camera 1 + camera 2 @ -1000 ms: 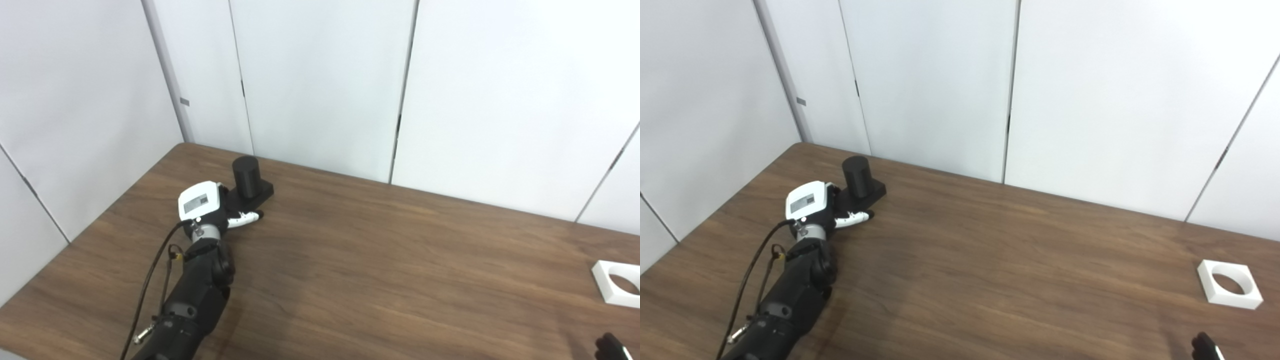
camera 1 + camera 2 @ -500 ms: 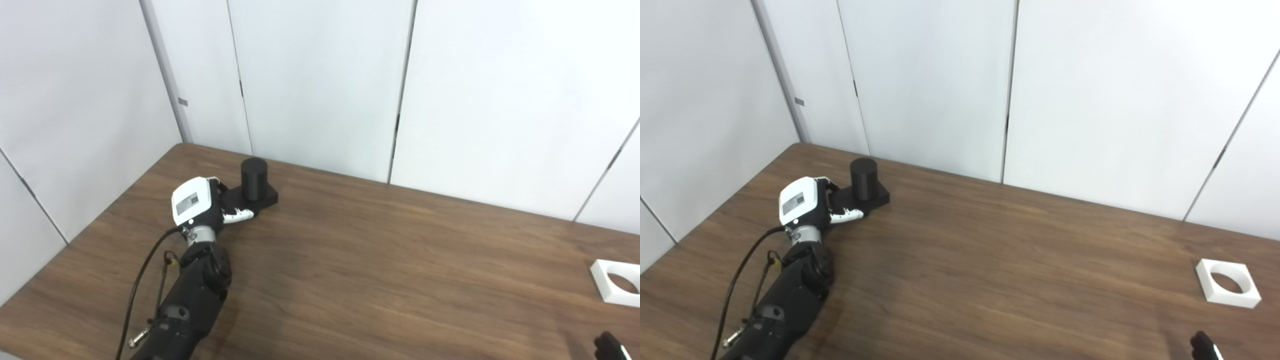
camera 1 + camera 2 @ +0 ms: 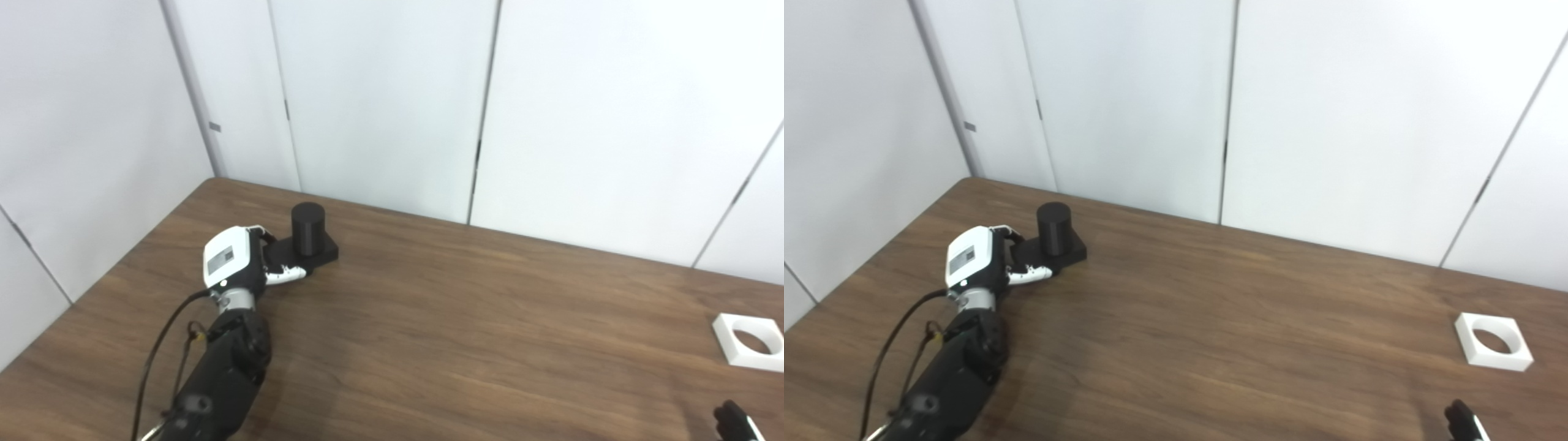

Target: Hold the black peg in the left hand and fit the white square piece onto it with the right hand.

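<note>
The black peg (image 3: 307, 228) is a short cylinder standing upright on a square black base, resting on the table at the far left. My left hand (image 3: 236, 263) is at the near-left end of the base, with fingers over its far side and the thumb (image 3: 288, 275) along its near side. The white square piece (image 3: 750, 350) with a round hole lies flat near the table's right edge, also in the right eye view (image 3: 1491, 349). Only a dark tip of my right hand (image 3: 732, 422) shows at the bottom right corner, well short of the white piece.
The brown wooden table (image 3: 465, 331) runs up to white wall panels (image 3: 380, 104) at the back and left. A black cable (image 3: 160, 343) hangs along my left forearm.
The left hand has turned and the peg has slid a little to the right on the table and stands straighter. The camera view has shifted slightly. The white piece has not moved.
</note>
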Available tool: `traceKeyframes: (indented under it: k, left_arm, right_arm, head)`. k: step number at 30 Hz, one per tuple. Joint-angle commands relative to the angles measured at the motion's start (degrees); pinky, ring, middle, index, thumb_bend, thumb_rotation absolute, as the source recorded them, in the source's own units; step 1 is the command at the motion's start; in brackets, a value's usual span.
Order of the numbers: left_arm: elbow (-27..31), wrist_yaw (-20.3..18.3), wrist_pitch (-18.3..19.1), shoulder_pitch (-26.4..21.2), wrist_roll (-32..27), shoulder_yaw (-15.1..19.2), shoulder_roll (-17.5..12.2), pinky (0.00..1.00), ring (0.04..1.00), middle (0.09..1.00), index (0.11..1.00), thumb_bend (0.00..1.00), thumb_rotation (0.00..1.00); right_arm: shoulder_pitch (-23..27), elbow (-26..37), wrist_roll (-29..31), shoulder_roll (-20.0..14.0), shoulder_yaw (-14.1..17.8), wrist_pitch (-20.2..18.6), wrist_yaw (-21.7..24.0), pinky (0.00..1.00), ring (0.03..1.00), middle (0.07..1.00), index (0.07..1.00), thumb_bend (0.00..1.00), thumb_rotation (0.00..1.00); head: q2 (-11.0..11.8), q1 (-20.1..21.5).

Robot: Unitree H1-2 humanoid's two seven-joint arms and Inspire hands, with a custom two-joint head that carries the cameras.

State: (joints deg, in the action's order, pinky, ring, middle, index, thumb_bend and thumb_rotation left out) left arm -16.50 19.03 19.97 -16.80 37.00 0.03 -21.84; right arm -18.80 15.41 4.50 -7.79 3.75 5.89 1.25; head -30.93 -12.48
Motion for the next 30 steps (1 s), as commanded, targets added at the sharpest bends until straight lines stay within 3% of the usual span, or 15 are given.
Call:
traceKeyframes:
  k: [1,9,15,22,30]
  left_arm:
    - [5.3,-0.6,-1.3,-0.7,-0.6,0.5,-1.7,0.81,0.859,0.781,0.488,0.51,0.06]
    - [22.8,-5.1,-1.5,6.8,-1.9,0.3,1.2,0.78,0.868,0.78,0.488,0.51,0.06]
    - [32.0,-8.9,-3.4,12.4,-1.0,-2.5,3.4,0.76,0.849,0.776,0.488,0.51,0.06]
    - [36.2,-11.6,-7.3,18.6,1.6,-8.0,5.7,0.76,0.849,0.788,0.488,0.51,0.05]
    - [36.7,-14.6,-11.7,23.8,4.9,-14.8,7.8,0.73,0.836,0.786,0.488,0.51,0.05]
  right_arm:
    - [-0.5,1.1,-0.5,1.7,0.0,-0.2,-0.7,1.0,0.977,0.936,0.926,0.59,1.0]
    - [-0.6,2.7,-1.4,2.0,-0.5,-1.3,-1.6,1.0,0.975,0.933,0.923,0.58,1.0]
    - [-0.8,4.0,-2.6,2.0,-1.0,-2.3,-2.0,1.0,0.967,0.93,0.918,0.56,1.0]
    - [-1.4,5.2,-3.4,2.5,-1.6,-3.0,-2.5,1.0,0.963,0.926,0.917,0.49,1.0]
    - [-2.0,6.5,-4.1,2.7,-2.7,-2.9,-3.0,1.0,0.962,0.926,0.918,0.44,1.0]
  head:
    - [-0.1,0.0]
    - [-2.0,2.8]
    - [-3.3,5.2]
    - [-4.5,7.8]
    - [-6.2,10.3]
